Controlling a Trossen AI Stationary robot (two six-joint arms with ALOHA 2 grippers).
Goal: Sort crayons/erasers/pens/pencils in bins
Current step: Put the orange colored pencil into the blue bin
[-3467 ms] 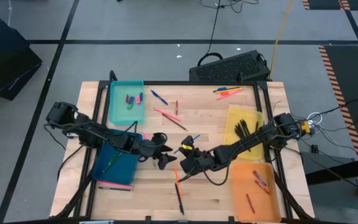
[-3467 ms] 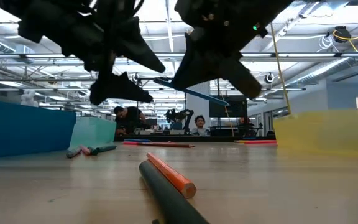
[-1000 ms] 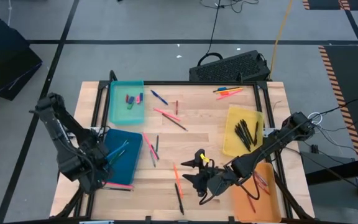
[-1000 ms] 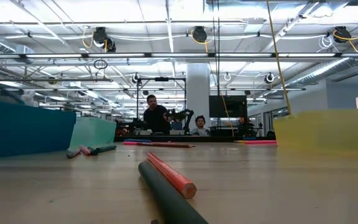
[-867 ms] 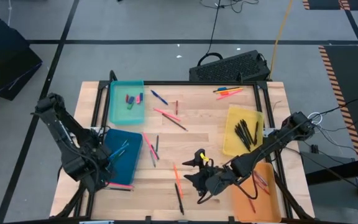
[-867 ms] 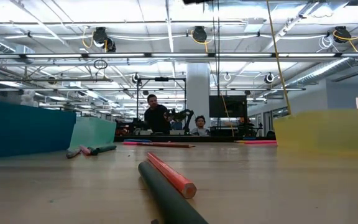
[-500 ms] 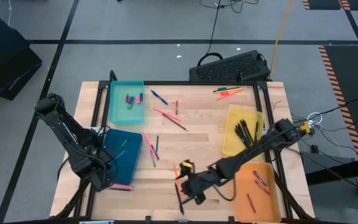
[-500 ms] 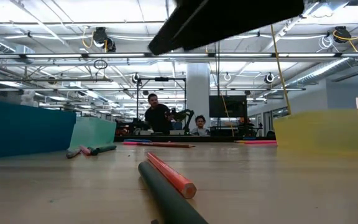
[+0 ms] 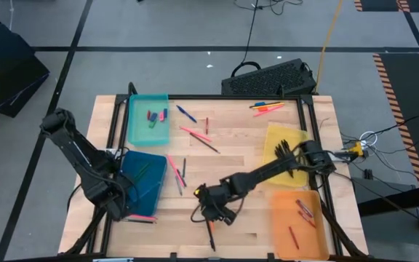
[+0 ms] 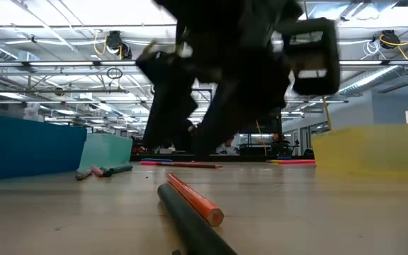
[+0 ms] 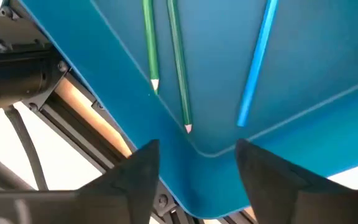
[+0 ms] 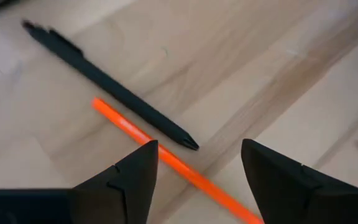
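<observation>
I start with the wooden table (image 9: 238,156), which carries four bins: teal (image 9: 148,102), dark blue (image 9: 151,191), yellow (image 9: 276,138) and orange (image 9: 304,231). My left gripper (image 11: 194,167) waits over the dark blue bin's near corner, fingers spread, with two green pencils (image 11: 166,62) and a blue one inside.

My right gripper (image 12: 197,163) is at work, reaching across to the table's front middle, fingers set wide and empty, hovering just above an orange pencil (image 12: 166,158) and a black pen (image 12: 104,81). The two lie side by side, touching or nearly so near the pen's tip.

I judge both to be light, stiff, smooth sticks that may roll or skid on the wood. I would take the orange one near its middle, across its width, where it stands clearest of the pen, so the pinch does not drag both.

Smallest are the erasers (image 9: 153,116) in the teal bin.
</observation>
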